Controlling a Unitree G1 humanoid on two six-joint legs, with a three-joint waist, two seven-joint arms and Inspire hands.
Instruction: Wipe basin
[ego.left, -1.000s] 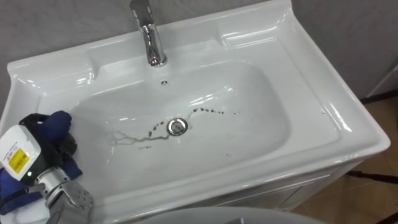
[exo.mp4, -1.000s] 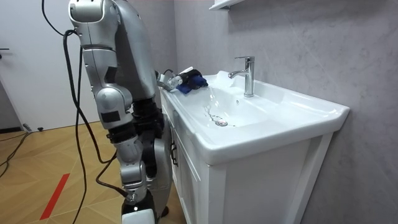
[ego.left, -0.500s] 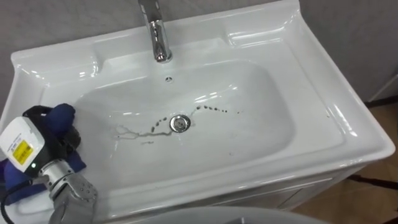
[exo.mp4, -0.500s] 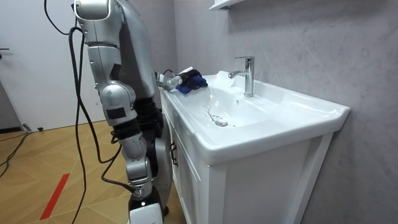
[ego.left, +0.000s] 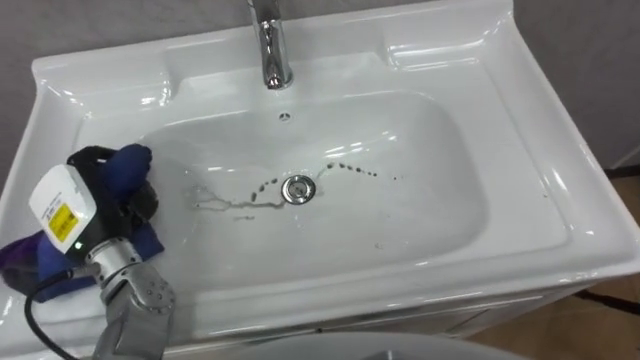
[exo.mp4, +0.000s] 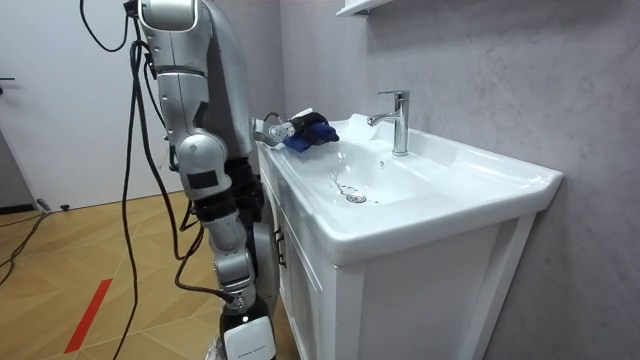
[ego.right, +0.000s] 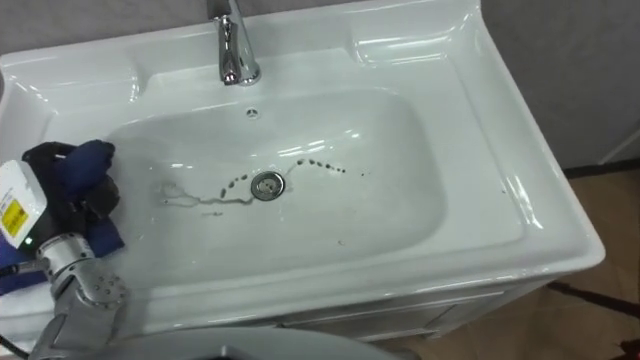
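By the grey wall (ego.left: 100, 25) stands a white basin (ego.left: 545, 150) with a shiny metal tap (ego.left: 270, 50). At its left edge the robot's left hand (ego.left: 135, 205) curls round a dark blue cloth (ego.left: 128, 165). Wiping looks not yet begun; next, go right onto the dark dirt marks (ego.left: 245, 203).

The white rectangular ceramic basin (ego.left: 520, 200) has a dark squiggly stain (ego.left: 235, 203) at nine o'clock from its metal drain (ego.left: 297, 188) and dark dots (ego.left: 350, 168) at two o'clock. A bunched dark blue cloth (ego.left: 128, 168) sits at the bowl's nine o'clock edge.

Silver-grey arms, black joints, dark cables, white wrist block with yellow label, black-fingered left hand (ego.left: 130, 207)
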